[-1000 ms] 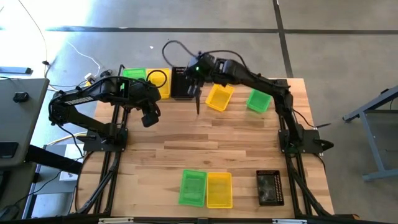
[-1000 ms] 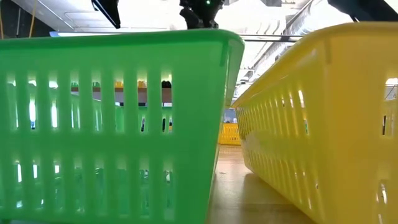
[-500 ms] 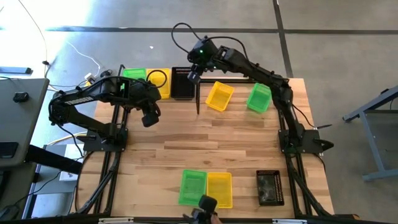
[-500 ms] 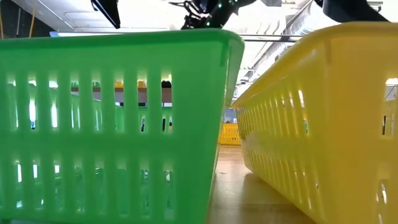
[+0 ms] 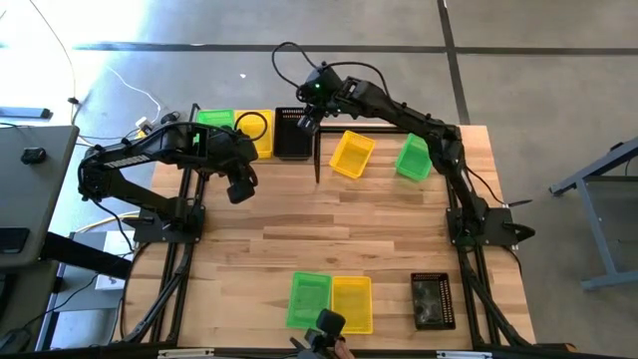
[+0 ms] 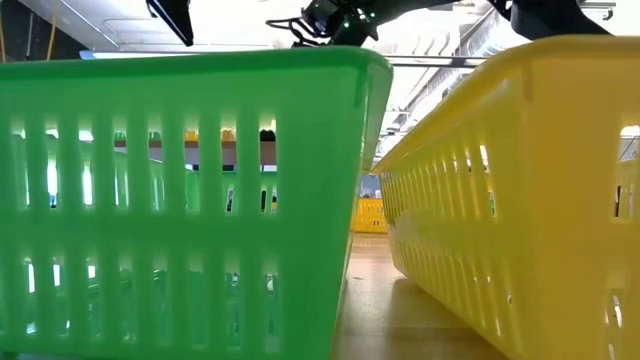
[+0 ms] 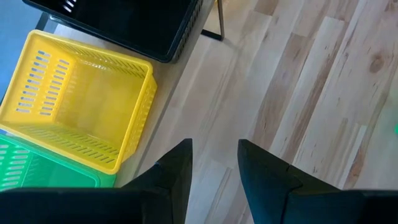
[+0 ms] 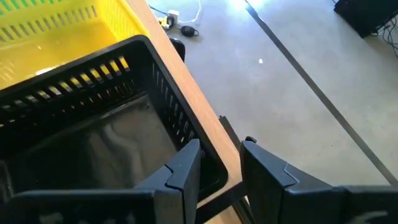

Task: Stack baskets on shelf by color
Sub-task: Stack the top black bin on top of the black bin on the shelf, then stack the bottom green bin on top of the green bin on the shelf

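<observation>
In the high view the shelf's black upright (image 5: 317, 160) stands near the middle of the table's far edge. Beside it, in a row, sit a green basket (image 5: 214, 120), a yellow basket (image 5: 257, 135) and a black basket (image 5: 290, 137). My right gripper (image 5: 307, 122) hovers open over the black basket's far rim (image 8: 155, 56), touching nothing. My left gripper (image 5: 239, 187) hangs open over bare wood near the row, with the yellow basket (image 7: 74, 106) ahead of its fingers. A loose yellow basket (image 5: 352, 153) and a green basket (image 5: 414, 158) lie on the far right.
Along the near edge stand a green basket (image 5: 309, 299), a yellow basket (image 5: 351, 304) and a black basket (image 5: 433, 299); the first two fill the low view. A dark object (image 5: 324, 324) shows at the near edge. The table's middle (image 5: 329, 229) is bare wood.
My right gripper has come down a little and moved over the black basket's far rim, and has turned slightly. A dark object has come into view at the near edge. The left arm has kept still.
</observation>
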Robot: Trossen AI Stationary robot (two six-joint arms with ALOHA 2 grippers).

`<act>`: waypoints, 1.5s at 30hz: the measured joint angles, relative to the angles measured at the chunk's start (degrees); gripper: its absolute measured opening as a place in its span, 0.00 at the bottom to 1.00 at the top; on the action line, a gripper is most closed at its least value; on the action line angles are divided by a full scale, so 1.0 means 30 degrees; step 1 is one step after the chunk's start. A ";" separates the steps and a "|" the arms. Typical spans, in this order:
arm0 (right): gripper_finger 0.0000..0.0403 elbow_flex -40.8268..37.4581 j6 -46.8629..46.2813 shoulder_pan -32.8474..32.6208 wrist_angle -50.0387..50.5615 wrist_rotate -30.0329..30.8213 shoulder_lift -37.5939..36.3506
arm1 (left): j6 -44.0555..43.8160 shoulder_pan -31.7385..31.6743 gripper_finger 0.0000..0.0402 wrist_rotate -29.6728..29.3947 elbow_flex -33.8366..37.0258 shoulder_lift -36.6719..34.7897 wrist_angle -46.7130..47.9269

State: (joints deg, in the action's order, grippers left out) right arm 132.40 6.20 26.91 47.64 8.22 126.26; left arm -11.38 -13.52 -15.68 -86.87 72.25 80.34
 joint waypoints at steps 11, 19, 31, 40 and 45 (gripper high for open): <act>0.24 0.0165 -0.0423 -0.0078 -0.0957 -0.0077 -0.0002 | 0.0000 0.0007 0.29 -0.0051 0.0000 0.0000 0.0000; 0.24 0.0189 -0.0444 -0.0043 -0.0430 0.0235 0.0423 | 0.0350 -0.0001 0.29 -0.0058 0.0000 0.0000 -0.0005; 0.24 0.0461 -0.0415 -0.0239 -0.0478 0.1203 0.0602 | 0.0357 -0.0001 0.29 -0.0563 0.0000 0.0000 0.0000; 0.24 0.0612 -0.0573 -0.0688 0.0891 0.0763 -0.0452 | 0.0357 -0.0001 0.29 -0.0546 0.0000 0.0000 0.0029; 0.24 0.0611 -0.1557 -0.1184 0.3104 0.0567 -0.1045 | 0.0691 0.0141 0.29 -0.0517 0.0148 0.0000 0.0198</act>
State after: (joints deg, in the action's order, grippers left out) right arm 134.23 1.52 23.36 56.96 9.92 123.13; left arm -9.30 -13.09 -17.23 -86.43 72.25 80.93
